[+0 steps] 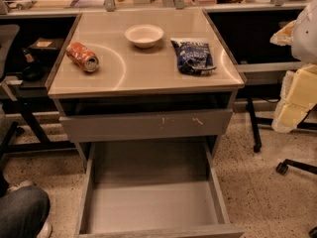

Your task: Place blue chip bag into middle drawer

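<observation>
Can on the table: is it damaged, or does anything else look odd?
Yes. The can lies crushed on its side on the table's left. The drawer front has white scratches. The chip bag is crinkled. The gripper hangs at the right edge, off the table.

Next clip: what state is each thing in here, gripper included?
Blue chip bag: crinkled, lying flat on the cabinet top, right of the bowl.
Middle drawer: pulled open, nothing in it.
Upper drawer: scratched front, looks shut or nearly so.
Soda can: crushed, lying on its side, left of the bowl.
Bowl: upright, looks empty.
Gripper: at the right edge of view, beside the cabinet, apart from the bag.
</observation>
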